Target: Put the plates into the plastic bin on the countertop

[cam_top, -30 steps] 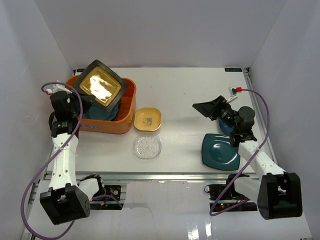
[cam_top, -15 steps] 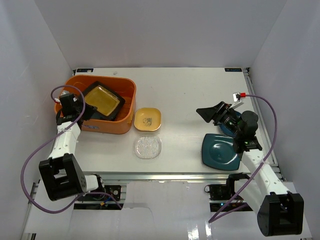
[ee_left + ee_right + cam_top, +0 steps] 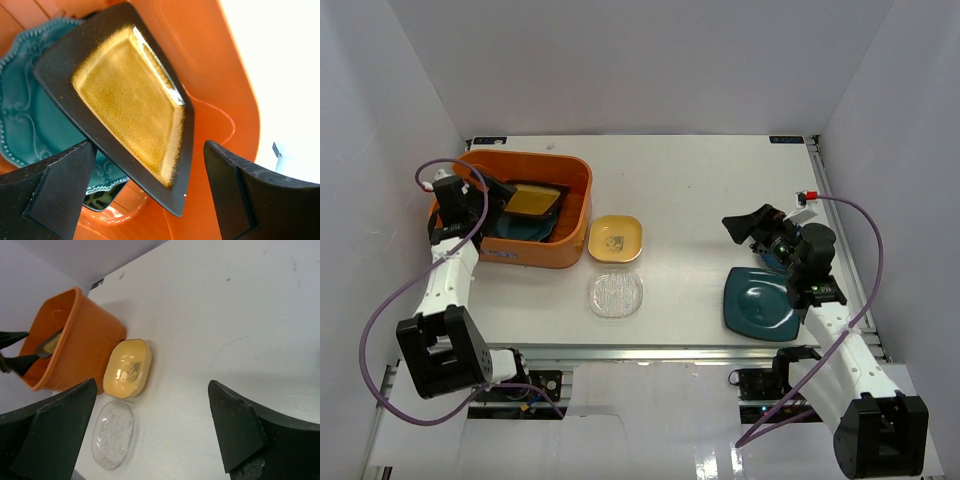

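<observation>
Orange bin (image 3: 572,232) sitting at far-left corner of desk (image 3: 690,180), holding amber plate (image 3: 130,107) that is leaning tilted on round teal plate (image 3: 20,120). Left jaws hanging inside bin, spread wide, released, flanking amber plate. Right jaws hovering open, grasping nothing, near dark teal plate (image 3: 760,308). Yellow plate (image 3: 616,239) lying just beside bin, glass plate (image 3: 615,295) nearer front edge.

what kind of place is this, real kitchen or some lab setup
Probably a robot test booth, not a kitchen: plain white walls enclose the white table, and a left arm and right arm are bolted at its near edge.
</observation>
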Robot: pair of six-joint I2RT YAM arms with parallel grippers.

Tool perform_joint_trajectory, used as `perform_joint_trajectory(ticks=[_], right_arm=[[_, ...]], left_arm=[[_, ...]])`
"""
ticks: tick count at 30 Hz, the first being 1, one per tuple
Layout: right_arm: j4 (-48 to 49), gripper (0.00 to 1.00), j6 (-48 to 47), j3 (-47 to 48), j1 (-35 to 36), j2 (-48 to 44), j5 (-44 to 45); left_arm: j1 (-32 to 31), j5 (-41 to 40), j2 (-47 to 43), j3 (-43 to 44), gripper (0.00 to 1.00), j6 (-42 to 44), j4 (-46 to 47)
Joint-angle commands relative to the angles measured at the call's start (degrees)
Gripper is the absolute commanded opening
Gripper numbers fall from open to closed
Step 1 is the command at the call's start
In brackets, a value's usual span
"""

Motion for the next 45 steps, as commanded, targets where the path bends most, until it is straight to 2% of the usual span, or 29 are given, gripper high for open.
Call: perform_joint_trajectory(ticks=[1,2,5,9,11,13,15,18,21,22,25,29,34,36,37,38,39,40,41,45], right_arm=[[-3.0,0.99,-4.0,1.4,-1.0,-0.5,10.1],[-3.5,1.00,-4.3,1.4,-1.3,-0.1,12.0],[-4.1,0.93,-4.8,0.9,-3.1,0.5,16.7],[-4.4,0.78,-4.1,-0.2,-7.2,1.9,22.2],[-4.7,0.69,-2.6,-1.6,-10.6,2.2,22.6],[-4.6,0.64,-0.6,-3.8,-14.4,1.6,24.3],[-4.5,0.64,0.2,-5.3,-17.2,1.1,28.0],[-4.6,0.73,1.0,-7.5,-19.9,1.1,32.2],[-4.6,0.77,1.7,-9.0,-22.7,2.5,34.4],[-4.6,0.79,2.1,-9.6,-23.6,3.8,34.6],[-4.1,0.80,4.3,-10.3,-26.7,7.6,33.2],[0.3,0.82,5.7,-10.7,-28.9,13.6,27.0],[6.4,0.81,7.9,-8.5,-29.0,25.0,21.6],[7.8,0.71,9.6,-7.6,-29.1,28.2,20.5],[9.1,0.52,11.1,-7.4,-29.2,30.5,20.5],[9.9,0.38,11.8,-7.3,-29.4,31.3,20.8],[11.0,0.28,12.4,-7.2,-29.4,32.1,21.2],[11.7,0.13,13.3,-7.1,-29.5,32.2,21.5],[11.8,0.08,13.7,-6.9,-29.6,32.1,22.2],[17.3,0.08,15.0,-7.3,-29.8,28.1,21.3]], left_arm=[[0.3,-1.8,-3.9,5.0,0.98,2.3,0.7],[0.3,-2.5,-4.5,6.5,0.98,2.4,0.7],[-0.5,-4.7,-7.2,9.1,0.98,3.3,0.9],[-4.7,-12.0,-10.3,9.6,0.98,6.4,1.7],[-5.5,-11.3,-11.7,8.2,0.98,7.0,3.8],[-6.4,-6.4,-13.6,6.1,0.98,6.9,4.8],[-7.2,-1.4,-14.6,5.1,0.98,6.0,5.0],[-10.1,8.7,-15.1,4.4,0.98,4.9,6.9],[-17.3,16.9,-13.6,5.8,0.98,7.3,8.8],[-19.2,21.9,-13.0,6.1,0.98,8.8,8.8],[-28.7,30.5,-10.8,5.4,0.98,11.3,8.9],[-36.6,32.5,-9.5,2.6,0.98,16.2,8.7],[-38.9,33.8,-8.4,2.3,0.98,20.3,5.6],[-39.2,32.5,-8.3,2.8,0.98,21.3,4.8],[-39.3,32.2,-8.3,2.8,0.98,21.4,4.3],[-39.4,31.4,-8.2,2.8,0.98,21.4,4.2],[-39.5,31.3,-8.1,2.8,0.98,21.6,4.1],[-39.5,31.3,-7.9,3.0,0.98,21.9,3.7],[-39.5,31.3,-7.8,3.0,0.98,21.9,3.6],[-39.6,31.5,-6.7,3.2,0.98,21.6,3.6]])
